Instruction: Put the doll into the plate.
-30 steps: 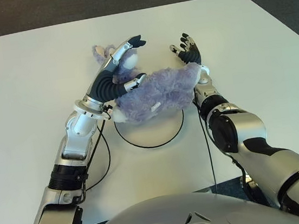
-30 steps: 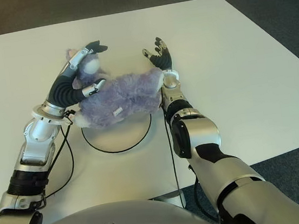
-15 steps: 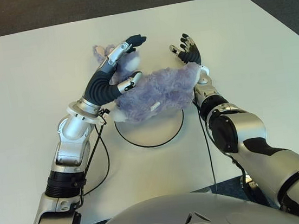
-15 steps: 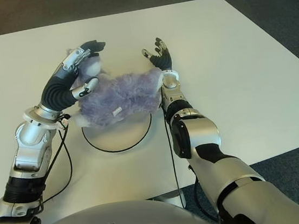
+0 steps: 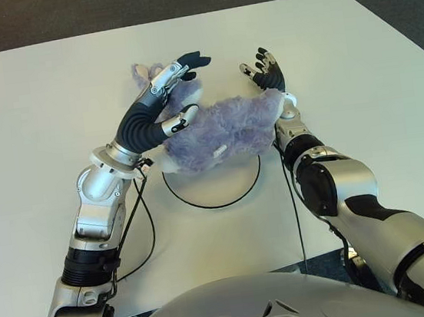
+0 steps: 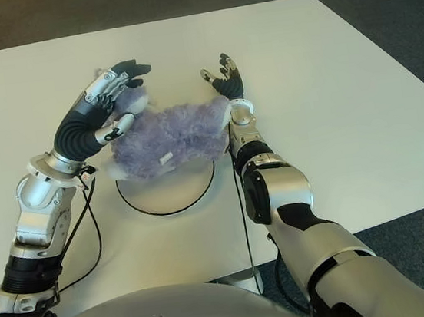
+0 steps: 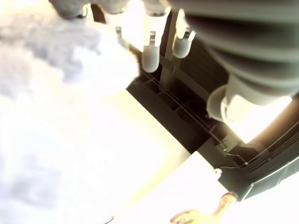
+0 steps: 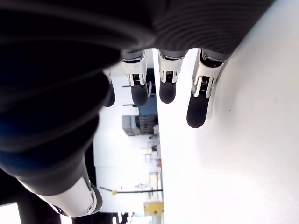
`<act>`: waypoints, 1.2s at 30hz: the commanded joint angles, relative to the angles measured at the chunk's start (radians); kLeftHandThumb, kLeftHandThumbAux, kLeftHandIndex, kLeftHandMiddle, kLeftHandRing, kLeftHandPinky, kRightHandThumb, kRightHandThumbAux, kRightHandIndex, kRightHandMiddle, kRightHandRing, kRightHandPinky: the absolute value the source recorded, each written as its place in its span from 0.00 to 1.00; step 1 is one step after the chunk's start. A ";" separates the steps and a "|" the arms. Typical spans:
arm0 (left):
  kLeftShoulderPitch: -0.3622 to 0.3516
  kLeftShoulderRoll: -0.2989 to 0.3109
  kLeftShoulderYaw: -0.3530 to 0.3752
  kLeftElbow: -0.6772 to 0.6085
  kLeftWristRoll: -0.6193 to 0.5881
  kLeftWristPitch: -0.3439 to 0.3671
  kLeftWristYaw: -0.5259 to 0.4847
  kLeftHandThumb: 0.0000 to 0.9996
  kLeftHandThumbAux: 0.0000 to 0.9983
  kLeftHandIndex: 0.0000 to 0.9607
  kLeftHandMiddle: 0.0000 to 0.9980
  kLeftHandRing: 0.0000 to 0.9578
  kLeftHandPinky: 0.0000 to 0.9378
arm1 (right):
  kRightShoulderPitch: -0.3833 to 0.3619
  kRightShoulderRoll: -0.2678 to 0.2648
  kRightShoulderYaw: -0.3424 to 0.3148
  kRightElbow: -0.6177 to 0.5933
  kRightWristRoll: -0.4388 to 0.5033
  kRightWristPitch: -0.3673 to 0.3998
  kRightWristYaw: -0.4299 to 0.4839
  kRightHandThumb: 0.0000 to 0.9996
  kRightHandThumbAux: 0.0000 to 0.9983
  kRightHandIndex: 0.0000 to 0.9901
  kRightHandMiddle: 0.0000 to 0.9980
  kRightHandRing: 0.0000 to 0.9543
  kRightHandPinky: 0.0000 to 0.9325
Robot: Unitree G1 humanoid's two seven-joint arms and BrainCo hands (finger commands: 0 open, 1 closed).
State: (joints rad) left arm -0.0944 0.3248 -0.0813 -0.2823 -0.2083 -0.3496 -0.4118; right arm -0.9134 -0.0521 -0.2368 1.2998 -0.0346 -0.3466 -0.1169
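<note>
Left hand (image 5: 160,103) hovers over the doll's head end, fingers (image 5: 188,59) spread wide and gripping nothing. Right hand (image 5: 267,74) sits at the doll's far right end, fingers extended, released too. The fuzzy purple doll (image 5: 220,130) lies stretched between the 2 hands, its body draped over the back rim of the white plate (image 5: 214,189), which sits on the white surface (image 5: 43,109).

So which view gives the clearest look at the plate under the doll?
The left eye view: the plate's near rim shows as a dark arc on the table in front of the doll. The right eye view shows the same arc. Neither wrist view shows the plate; the left one catches blurred fur, fingers and the room beyond.
</note>
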 commanded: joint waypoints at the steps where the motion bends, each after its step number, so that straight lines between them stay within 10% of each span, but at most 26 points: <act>1: 0.021 0.000 0.022 -0.012 -0.025 0.023 -0.013 0.46 0.51 0.01 0.15 0.13 0.04 | 0.048 0.016 -0.002 0.040 0.005 0.059 0.003 0.34 0.79 0.06 0.00 0.00 0.00; 36: -0.083 -0.069 0.204 0.039 -0.038 0.082 0.112 0.09 0.47 0.05 0.26 0.29 0.27 | 0.051 0.010 -0.005 0.041 0.005 0.058 0.011 0.35 0.79 0.06 0.00 0.00 0.00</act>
State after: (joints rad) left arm -0.1232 0.2610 0.1063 -0.2848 -0.2345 -0.2663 -0.3067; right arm -0.9127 -0.0563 -0.2405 1.3007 -0.0344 -0.3466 -0.1076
